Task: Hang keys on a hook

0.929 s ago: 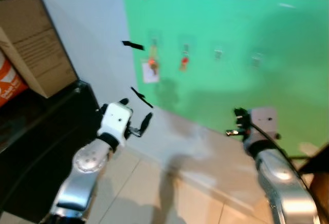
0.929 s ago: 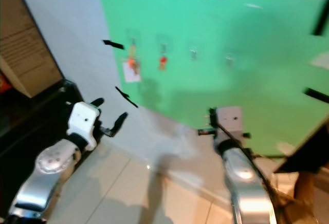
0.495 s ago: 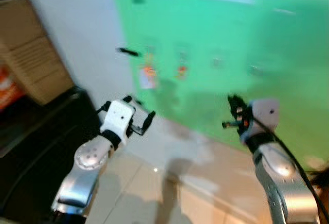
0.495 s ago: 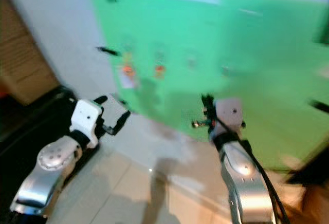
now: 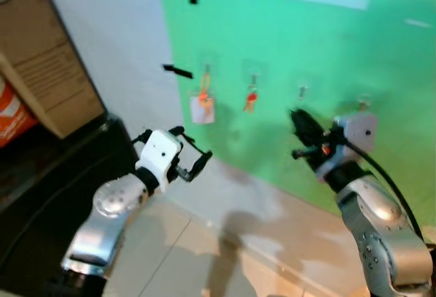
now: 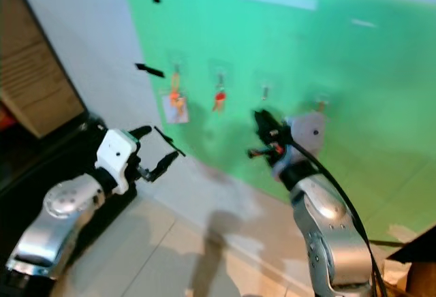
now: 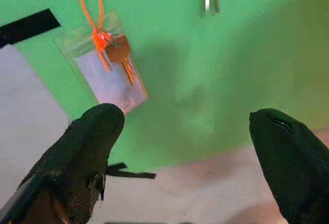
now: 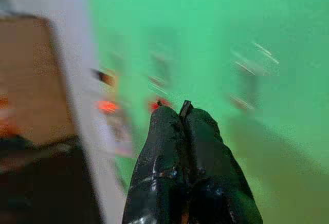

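Observation:
A green board [image 5: 327, 52] on the wall carries a row of small hooks. An orange loop with a key and a clear tag [image 5: 202, 99] hangs on the leftmost hook, and a red-tagged key [image 5: 251, 98] hangs beside it. To their right is a bare hook [image 5: 302, 92]. My right gripper [image 5: 298, 121] is raised just below that bare hook, shut, with a thin dark sliver of the keys [image 8: 185, 106] poking out between its tips. My left gripper [image 5: 193, 148] is open and holds nothing, low in front of the orange-loop key [image 7: 110, 59].
A cardboard box [image 5: 41, 58] sits on a black cabinet [image 5: 54, 181] at the left. Black tape strips [image 5: 178, 72] mark the white wall and board edge. Another hook [image 5: 364, 103] is further right. Pale tiled floor [image 5: 177, 256] lies below.
My right gripper has risen and swung up toward the board, ending near the bare hook. The left gripper stays open and has shifted slightly right. The camera also moved.

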`<state>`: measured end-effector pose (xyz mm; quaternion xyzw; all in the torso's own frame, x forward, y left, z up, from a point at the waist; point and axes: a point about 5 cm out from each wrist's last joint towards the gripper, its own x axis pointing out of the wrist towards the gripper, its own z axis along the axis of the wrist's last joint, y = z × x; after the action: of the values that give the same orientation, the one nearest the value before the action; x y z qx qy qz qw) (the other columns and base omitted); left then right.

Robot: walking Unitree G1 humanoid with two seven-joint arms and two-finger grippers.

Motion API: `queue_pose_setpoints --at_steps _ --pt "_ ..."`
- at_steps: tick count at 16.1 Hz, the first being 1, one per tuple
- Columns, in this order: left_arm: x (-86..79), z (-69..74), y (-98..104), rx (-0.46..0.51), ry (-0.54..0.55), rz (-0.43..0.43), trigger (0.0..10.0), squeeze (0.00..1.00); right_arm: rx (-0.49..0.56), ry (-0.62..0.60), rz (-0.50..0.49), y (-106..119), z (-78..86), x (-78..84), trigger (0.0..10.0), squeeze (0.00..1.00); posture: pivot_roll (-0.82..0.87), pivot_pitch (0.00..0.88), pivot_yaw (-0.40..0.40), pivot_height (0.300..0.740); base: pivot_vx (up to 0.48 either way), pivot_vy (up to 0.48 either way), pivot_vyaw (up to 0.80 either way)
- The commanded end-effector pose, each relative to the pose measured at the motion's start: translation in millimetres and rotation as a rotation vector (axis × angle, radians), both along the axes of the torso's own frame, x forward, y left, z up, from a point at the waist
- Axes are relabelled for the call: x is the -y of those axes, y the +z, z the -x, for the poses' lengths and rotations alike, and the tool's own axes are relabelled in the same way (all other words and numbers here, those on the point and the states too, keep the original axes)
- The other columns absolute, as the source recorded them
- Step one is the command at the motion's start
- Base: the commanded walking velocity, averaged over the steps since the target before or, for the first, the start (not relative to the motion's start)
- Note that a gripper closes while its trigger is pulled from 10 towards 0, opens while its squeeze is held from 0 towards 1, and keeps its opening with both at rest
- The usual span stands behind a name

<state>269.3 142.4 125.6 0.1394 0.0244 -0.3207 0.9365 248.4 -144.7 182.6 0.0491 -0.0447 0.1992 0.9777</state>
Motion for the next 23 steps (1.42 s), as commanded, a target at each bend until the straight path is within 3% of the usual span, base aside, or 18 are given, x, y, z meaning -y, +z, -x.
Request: queue_pose_setpoints --at_steps 1,7,12,18,23 --pt "2.9 -0.3 -0.6 -0.02 -0.052 -0.005 10.0 0.47 0.008 0.036 -0.031 6.1 1.0 -0.1 10.0 0.0 -0.12 0.0 0.051 0.732 0.0 0.0 0.0" --pt "11.6 -3.6 0.7 -0.09 -0.264 -0.055 10.0 0.47 0.005 0.219 -0.219 28.8 -3.9 6.1 10.0 0.0 -0.12 0.0 0.058 0.732 0.0 0.0 0.0" --pt "16.7 -5.4 3.2 -0.098 -0.311 -0.043 10.0 0.47 -0.05 0.149 -0.131 33.5 -24.0 18.6 10.0 0.0 -0.11 0.0 0.044 0.732 0.0 0.0 0.0" --pt "14.7 -1.9 8.3 -0.111 -0.353 -0.003 10.0 0.47 -0.107 0.155 -0.108 31.0 -29.0 19.8 10.0 0.0 -0.1 0.0 0.035 0.732 0.0 0.0 0.0" --pt "15.8 -1.9 8.2 -0.119 -0.367 -0.005 10.0 0.47 -0.106 0.101 -0.151 36.6 -25.8 32.2 10.0 0.0 -0.11 0.0 0.044 0.732 0.0 0.0 0.0"
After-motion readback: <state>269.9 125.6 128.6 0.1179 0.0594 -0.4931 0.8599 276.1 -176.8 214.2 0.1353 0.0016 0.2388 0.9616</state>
